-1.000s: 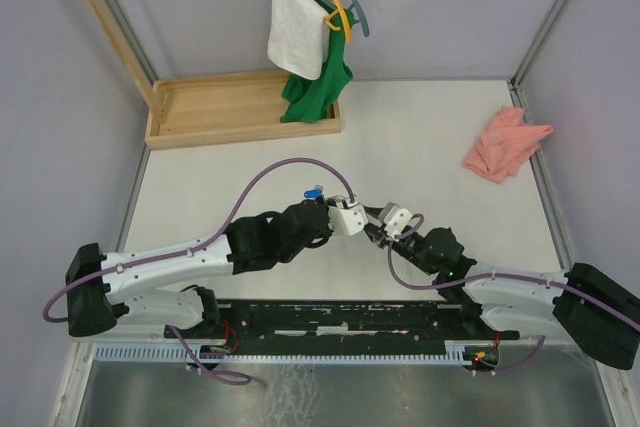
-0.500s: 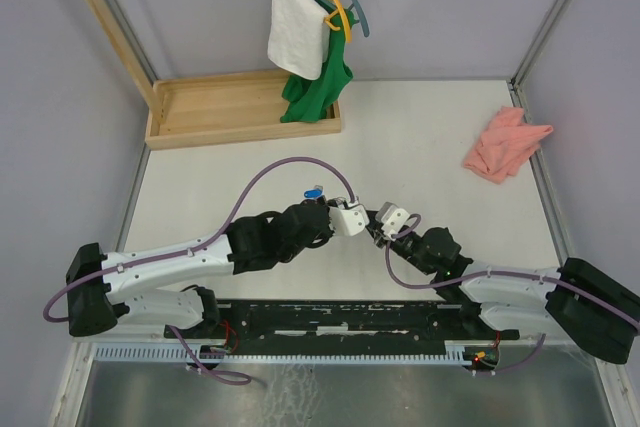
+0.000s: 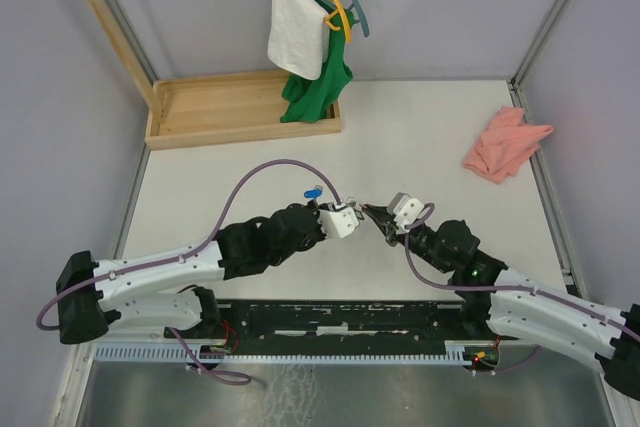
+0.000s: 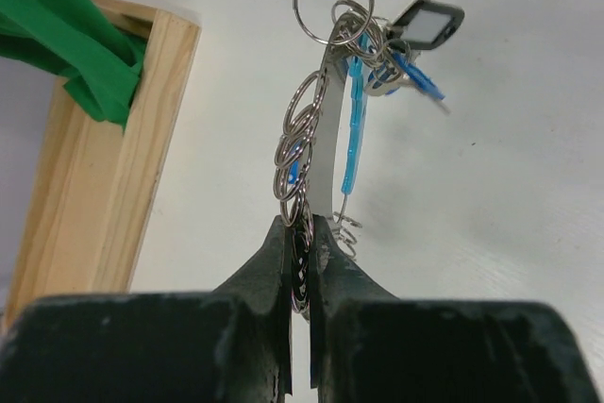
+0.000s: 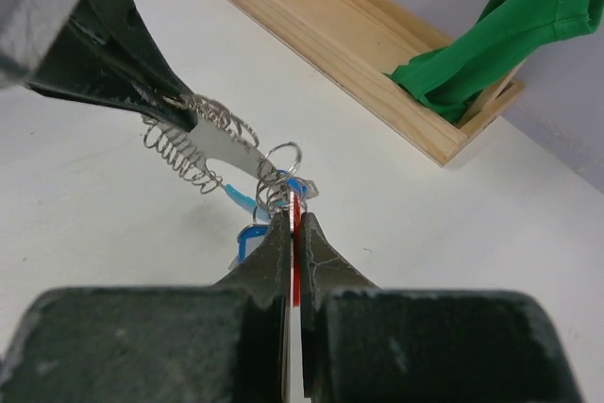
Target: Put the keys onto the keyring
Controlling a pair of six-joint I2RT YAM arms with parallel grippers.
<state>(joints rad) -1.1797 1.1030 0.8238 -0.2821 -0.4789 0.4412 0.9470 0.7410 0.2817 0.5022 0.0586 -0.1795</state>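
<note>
My left gripper is shut on a bunch of linked steel keyrings, with a flat metal strip, a wire spring and a blue cord hanging from it. My right gripper meets it tip to tip at mid-table. It is shut on the red-headed key, which stands edge-on between the jaws. The key's tip is at a small ring at the end of the bunch. A blue-framed tag hangs just below that ring. A small blue-headed piece shows just behind the left gripper.
A wooden tray lies at the back left, with green cloth and a white towel hanging over its right end. A pink cloth lies at the far right. A purple cable arcs over the left arm.
The right arm has swung its elbow out to the right and its gripper has edged back a little. It has now closed, while the left gripper stays shut, and the two stay tip to tip.
</note>
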